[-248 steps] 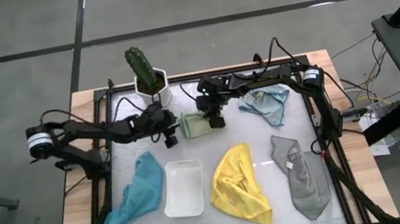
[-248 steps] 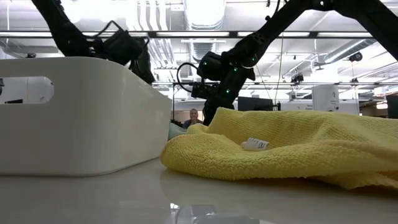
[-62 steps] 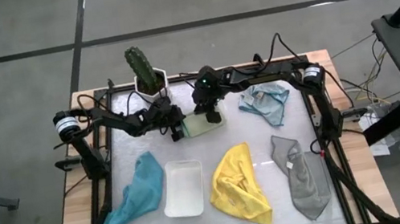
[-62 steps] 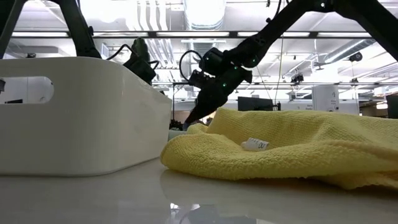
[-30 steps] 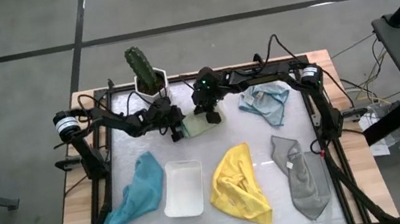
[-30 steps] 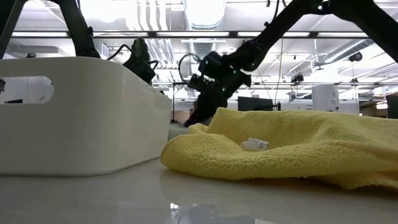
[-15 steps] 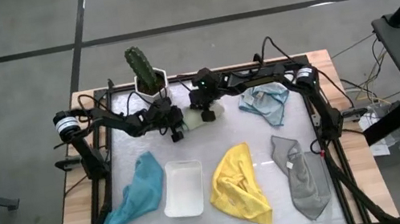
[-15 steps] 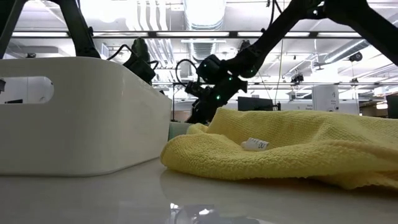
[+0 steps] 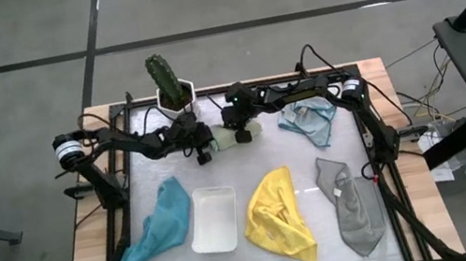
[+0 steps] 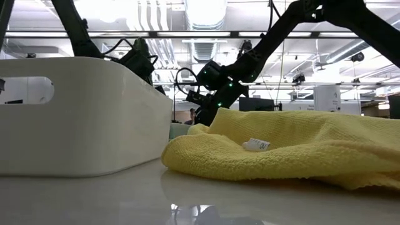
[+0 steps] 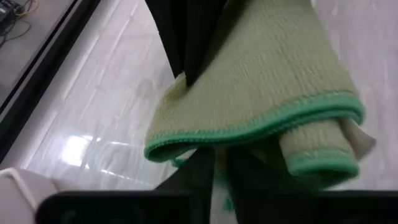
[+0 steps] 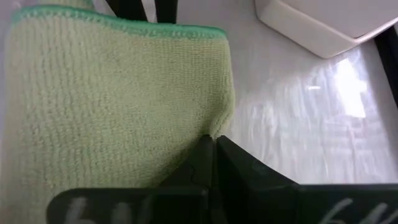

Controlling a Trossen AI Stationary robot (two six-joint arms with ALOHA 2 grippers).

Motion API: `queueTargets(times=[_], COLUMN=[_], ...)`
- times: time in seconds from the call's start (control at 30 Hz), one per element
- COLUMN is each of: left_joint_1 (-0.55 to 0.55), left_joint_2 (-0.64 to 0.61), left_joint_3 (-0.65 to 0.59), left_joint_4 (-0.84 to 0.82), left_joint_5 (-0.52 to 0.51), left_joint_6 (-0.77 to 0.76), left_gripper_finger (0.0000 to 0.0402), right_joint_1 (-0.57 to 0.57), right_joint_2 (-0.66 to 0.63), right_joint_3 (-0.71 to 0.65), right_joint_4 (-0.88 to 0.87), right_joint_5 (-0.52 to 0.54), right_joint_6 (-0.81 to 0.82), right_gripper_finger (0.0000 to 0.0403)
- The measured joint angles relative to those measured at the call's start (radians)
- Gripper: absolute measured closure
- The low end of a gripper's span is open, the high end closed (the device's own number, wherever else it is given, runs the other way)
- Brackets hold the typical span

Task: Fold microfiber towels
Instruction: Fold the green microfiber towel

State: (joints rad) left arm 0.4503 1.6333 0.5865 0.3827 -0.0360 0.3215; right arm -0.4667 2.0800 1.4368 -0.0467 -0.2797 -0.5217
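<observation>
— Pale green was the microfiber towel (image 9: 227, 137) both arms worked on, at the far edge of the table (image 9: 249, 170), just in front of the potted cactus (image 9: 170, 84).

— And the pincers?

— Right gripper (image 12: 211, 146) was clenched on the green cloth's edge. Left gripper (image 11: 214, 163) sat at the opposite, hemmed edge, its fingers nearly together with the cloth's edge at them; whether it truly gripped, I could not tell. In the left wrist view the towel lay doubled over, its bright green hem curling round the fold.

— Where were the other towels?

— Light blue towel (image 9: 310, 119) lay crumpled at the far right, just beside the right arm. Teal towel (image 9: 161, 222) lay near the left side, next to the white tray (image 9: 213, 220). Yellow towel (image 9: 276, 214) was in the middle, right of the tray, and the grey towel (image 9: 352, 203) lay right of that. None of those four was folded.

— From table height?

— Yellow cloth filled the foreground, with the tray's wall beside it.
</observation>
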Motion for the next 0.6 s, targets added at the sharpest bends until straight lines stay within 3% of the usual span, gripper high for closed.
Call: queueTargets(times=[0.3, 0.6], left_joint_1=[0.000, -0.019], left_joint_2=[-0.151, -0.289], left_joint_3=[-0.002, -0.008], left_joint_4=[-0.205, -0.211], left_joint_5=[-0.002, 0.056], left_joint_6=[0.002, 0.002], left_gripper_finger=[0.0278, 0.0270], right_joint_1=[0.000, 0.000], right_joint_2=[-0.002, -0.006], right_joint_3=[0.000, 0.018], right_joint_4=[0.000, -0.007], right_joint_5=[0.000, 0.001], right_joint_6=[-0.002, 0.031], right_gripper_finger=[0.0393, 0.0348])
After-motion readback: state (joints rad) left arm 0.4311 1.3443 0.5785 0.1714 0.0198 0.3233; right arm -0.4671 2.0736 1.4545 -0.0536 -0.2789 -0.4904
